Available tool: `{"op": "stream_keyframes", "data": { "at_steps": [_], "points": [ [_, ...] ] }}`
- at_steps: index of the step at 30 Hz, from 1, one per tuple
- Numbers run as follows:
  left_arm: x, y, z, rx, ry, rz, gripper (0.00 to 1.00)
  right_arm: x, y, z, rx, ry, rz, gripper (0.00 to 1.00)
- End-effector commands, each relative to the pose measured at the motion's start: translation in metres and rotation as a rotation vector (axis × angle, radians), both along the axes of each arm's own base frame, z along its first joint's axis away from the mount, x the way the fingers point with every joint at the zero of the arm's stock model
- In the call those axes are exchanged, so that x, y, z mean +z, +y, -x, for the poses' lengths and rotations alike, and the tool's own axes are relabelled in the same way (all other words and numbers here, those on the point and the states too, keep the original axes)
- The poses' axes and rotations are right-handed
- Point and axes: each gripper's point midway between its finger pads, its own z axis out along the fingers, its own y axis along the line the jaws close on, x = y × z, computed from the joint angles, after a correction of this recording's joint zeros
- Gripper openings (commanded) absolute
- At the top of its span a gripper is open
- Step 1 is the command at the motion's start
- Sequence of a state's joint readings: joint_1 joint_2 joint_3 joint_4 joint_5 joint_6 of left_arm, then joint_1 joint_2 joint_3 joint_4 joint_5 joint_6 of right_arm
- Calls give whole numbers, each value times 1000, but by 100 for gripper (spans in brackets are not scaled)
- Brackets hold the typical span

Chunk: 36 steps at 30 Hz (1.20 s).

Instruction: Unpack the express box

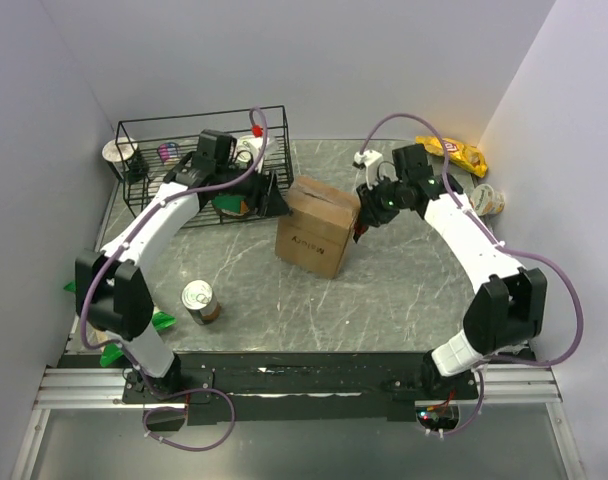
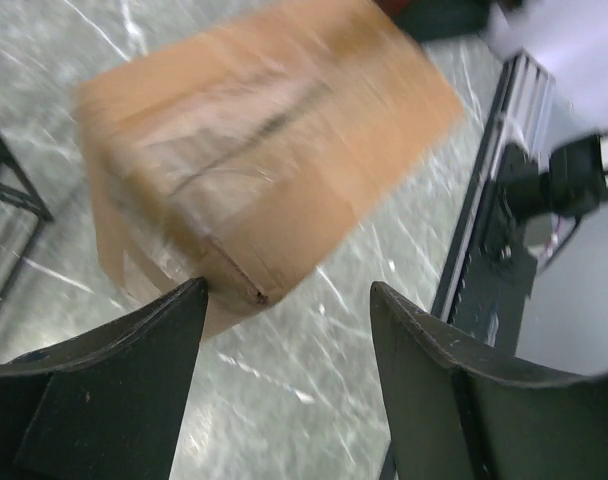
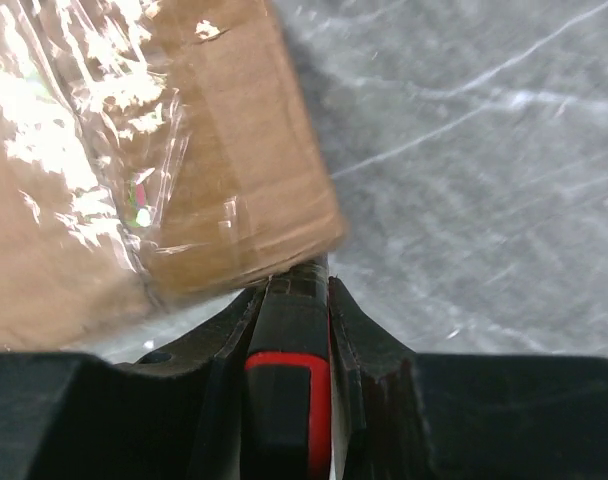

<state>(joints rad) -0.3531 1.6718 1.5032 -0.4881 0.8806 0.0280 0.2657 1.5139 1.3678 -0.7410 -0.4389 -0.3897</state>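
The express box [image 1: 317, 228] is a brown carton with clear tape, standing mid-table. It also shows blurred in the left wrist view [image 2: 254, 130] and in the right wrist view [image 3: 134, 150]. My left gripper [image 1: 269, 196] is open and empty just left of the box; in its wrist view [image 2: 289, 290] the box's near corner sits beside the left finger. My right gripper [image 1: 364, 226] is at the box's right side, shut on a black and red tool [image 3: 289, 370] whose tip is at that side.
A black wire basket [image 1: 199, 150] with items stands at the back left, a white cup [image 1: 119, 152] beside it. A tin can [image 1: 200, 301] stands front left. A yellow snack bag [image 1: 452, 152] and a cup [image 1: 487, 200] lie at the back right.
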Motion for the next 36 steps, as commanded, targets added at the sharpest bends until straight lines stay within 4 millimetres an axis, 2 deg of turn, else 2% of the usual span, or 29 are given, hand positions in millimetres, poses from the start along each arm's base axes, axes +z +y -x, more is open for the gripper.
{"op": "stream_keyframes", "data": {
  "at_steps": [1,8,11,14,15,16,17,18,19,20,23,25,26,28,29,30,33,35,36],
  "points": [
    [7,-2,42,-120,-49,-17,72,48,29,-34,47,-150,-97,0],
    [1,9,56,-132,-71,-64,73,51,60,-52,94,-169,-106,0],
    [0,16,59,-137,-84,-91,74,47,66,-52,105,-163,-97,0],
    [5,29,61,-189,-134,-147,77,44,62,-52,90,-160,-78,0],
    [22,32,57,-247,-246,-160,78,42,59,-52,82,-153,-68,0],
    [10,40,68,-291,-155,-204,78,41,56,-52,72,-152,-59,0],
    [11,45,71,-318,-132,-225,79,41,53,-51,63,-151,-53,0],
    [34,44,63,-359,-228,-225,78,41,45,-52,37,-150,-46,0],
    [26,44,62,-371,-136,-224,78,42,40,-51,23,-155,-44,0],
    [31,42,58,-345,-107,-210,78,43,36,-51,10,-158,-41,0],
    [54,27,52,-394,-209,-122,80,46,13,-53,-58,-170,-22,0],
    [56,14,38,-362,-199,-99,80,54,-6,-57,-113,-189,-15,0],
    [63,3,25,-333,-222,-65,80,56,-13,-58,-139,-190,-15,0],
    [62,-9,10,-277,-212,-36,80,70,-34,-62,-201,-214,-30,0],
    [75,-23,-12,-205,-271,0,80,80,-40,-62,-244,-219,-66,0],
    [68,-27,-18,-171,-261,8,80,90,-46,-64,-277,-236,-99,0],
    [84,-40,-45,-48,-323,67,81,135,-57,-58,-353,-291,-284,0],
    [74,-46,-57,-21,-274,69,81,165,-59,-46,-412,-296,-433,0],
    [76,-49,-61,-18,-262,71,80,181,-59,-46,-421,-333,-486,0]
  ]
}}
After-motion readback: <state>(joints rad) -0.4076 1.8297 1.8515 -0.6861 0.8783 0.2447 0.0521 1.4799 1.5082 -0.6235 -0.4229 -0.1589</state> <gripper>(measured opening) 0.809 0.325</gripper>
